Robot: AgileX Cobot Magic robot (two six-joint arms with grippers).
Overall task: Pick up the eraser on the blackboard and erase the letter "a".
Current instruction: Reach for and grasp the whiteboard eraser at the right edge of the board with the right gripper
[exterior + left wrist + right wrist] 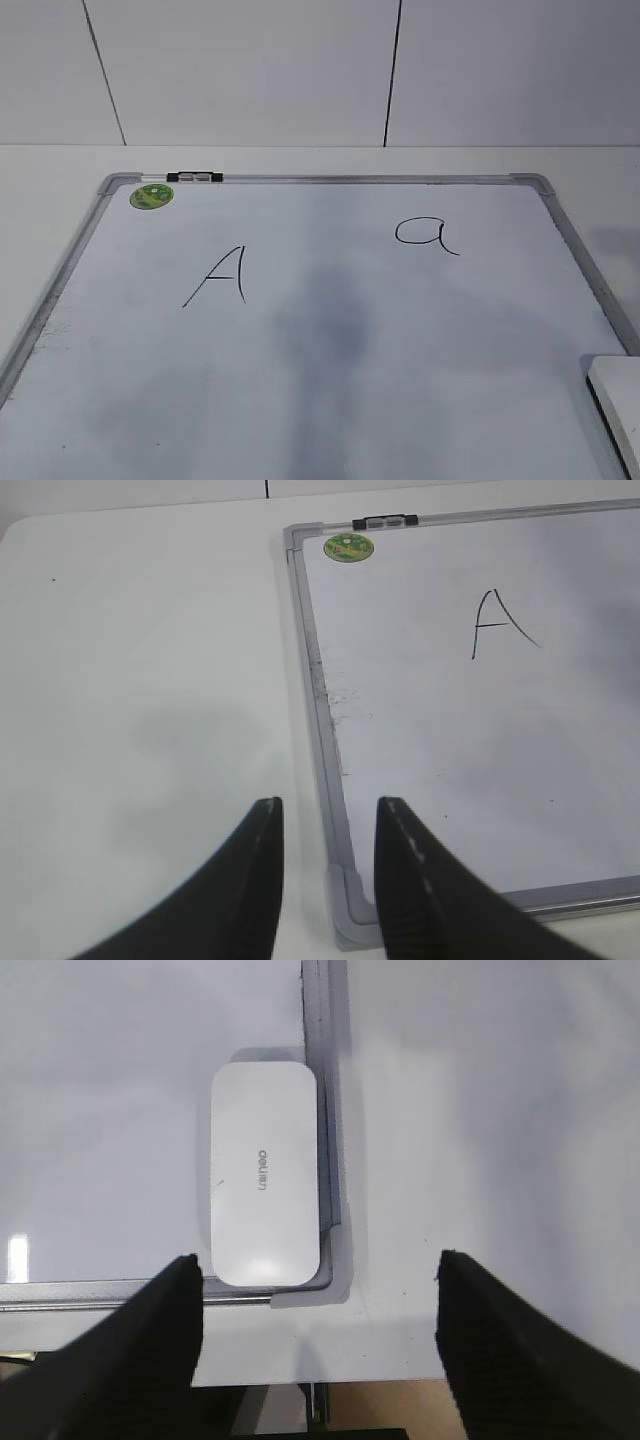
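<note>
Eraser (265, 1175) in blackboard (330, 179) corner, white table (150, 680), both pincers (318, 1290) (328, 830) spread, empty.

"A" (220, 275), "a" (428, 235) on blackboard (330, 380), perhaps "deli" eraser (265, 1190)

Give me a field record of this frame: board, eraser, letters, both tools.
board: large white dry-erase blackboard with silver metal frame, lying flat on a white table
eraser: white rounded-rectangular plastic eraser, resting in the board's near right corner, against the frame
target: small handwritten black letter "a", intact, right half of board
other mark: taller capital "A", left half
left tool: open, above the board's near left corner, holding nothing
right tool: open wide, above the eraser, not touching it
</note>
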